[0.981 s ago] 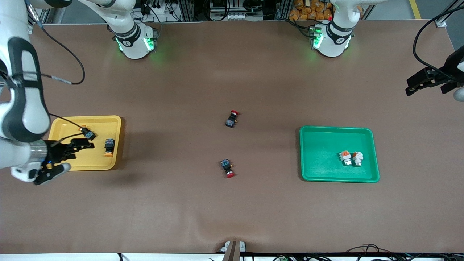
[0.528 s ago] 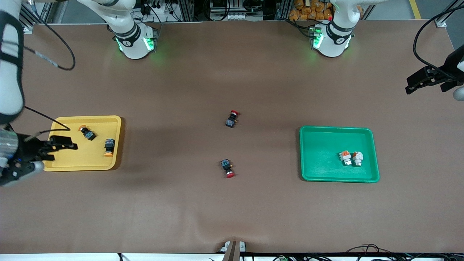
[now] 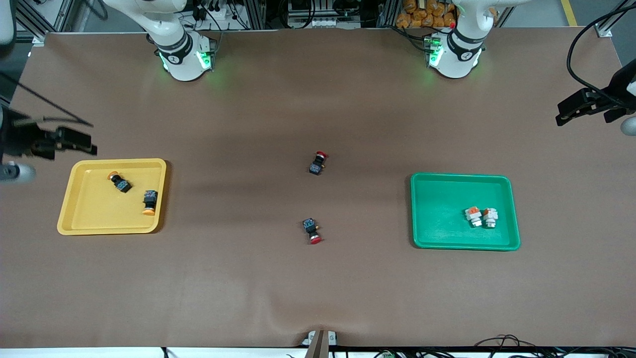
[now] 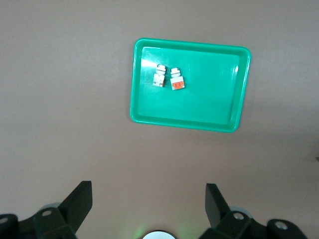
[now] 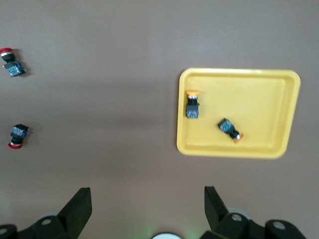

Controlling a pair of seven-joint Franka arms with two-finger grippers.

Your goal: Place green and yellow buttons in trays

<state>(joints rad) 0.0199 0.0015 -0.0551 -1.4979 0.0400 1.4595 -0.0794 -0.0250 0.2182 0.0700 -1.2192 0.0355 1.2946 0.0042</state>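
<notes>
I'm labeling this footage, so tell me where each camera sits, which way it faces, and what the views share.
Front view: high across the table, facing both bases; right gripper and left gripper at the ends.
Left wrist view: on the left arm, looking down at the green tray; own open fingers show.
Right wrist view: looking down at the yellow tray; open fingers show.
Shared: front and right wrist show both red-capped buttons.

A plain brown tabletop (image 3: 318, 288) carries a yellow tray (image 3: 89, 219) holding two black-bodied buttons with orange-yellow caps (image 3: 149, 202), and a green tray (image 3: 442, 209) holding two white-silver buttons with orange parts (image 3: 480, 216). Between the trays lie two black buttons with red caps (image 3: 312, 231).
</notes>
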